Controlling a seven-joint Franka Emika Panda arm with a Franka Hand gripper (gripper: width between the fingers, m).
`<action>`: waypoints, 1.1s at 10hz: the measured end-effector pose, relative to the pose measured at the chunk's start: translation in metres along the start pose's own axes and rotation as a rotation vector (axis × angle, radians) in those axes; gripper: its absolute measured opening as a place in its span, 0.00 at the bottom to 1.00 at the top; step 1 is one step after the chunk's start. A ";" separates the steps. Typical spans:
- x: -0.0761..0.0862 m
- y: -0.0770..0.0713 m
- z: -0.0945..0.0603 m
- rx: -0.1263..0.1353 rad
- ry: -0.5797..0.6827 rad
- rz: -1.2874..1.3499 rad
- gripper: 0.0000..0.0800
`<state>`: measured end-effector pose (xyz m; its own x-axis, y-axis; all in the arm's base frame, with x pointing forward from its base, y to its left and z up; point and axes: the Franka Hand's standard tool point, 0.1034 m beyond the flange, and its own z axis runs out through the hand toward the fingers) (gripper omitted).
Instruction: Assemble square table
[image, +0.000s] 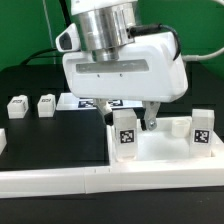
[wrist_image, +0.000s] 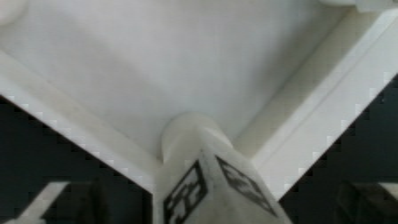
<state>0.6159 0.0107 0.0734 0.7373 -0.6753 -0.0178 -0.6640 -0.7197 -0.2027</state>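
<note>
The gripper hangs over the square top with its jaws open. Both silver fingers show in the exterior view, clear of the leg post between them. In the wrist view this leg post stands upright between the spread jaws, at a corner where two raised rims of the square top meet. Nothing is gripped.

A second leg post stands upright at the top's corner on the exterior view's right. The square top lies on the black table, against the white rail along the near edge. Two loose leg posts sit near the far edge, with the marker board beside them.
</note>
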 end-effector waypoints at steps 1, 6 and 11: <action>0.000 0.000 0.001 -0.001 -0.001 -0.055 0.81; 0.004 -0.002 0.002 -0.046 0.010 -0.672 0.77; 0.007 0.000 0.002 -0.047 0.017 -0.483 0.37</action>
<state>0.6207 0.0063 0.0713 0.9607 -0.2648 0.0835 -0.2518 -0.9576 -0.1396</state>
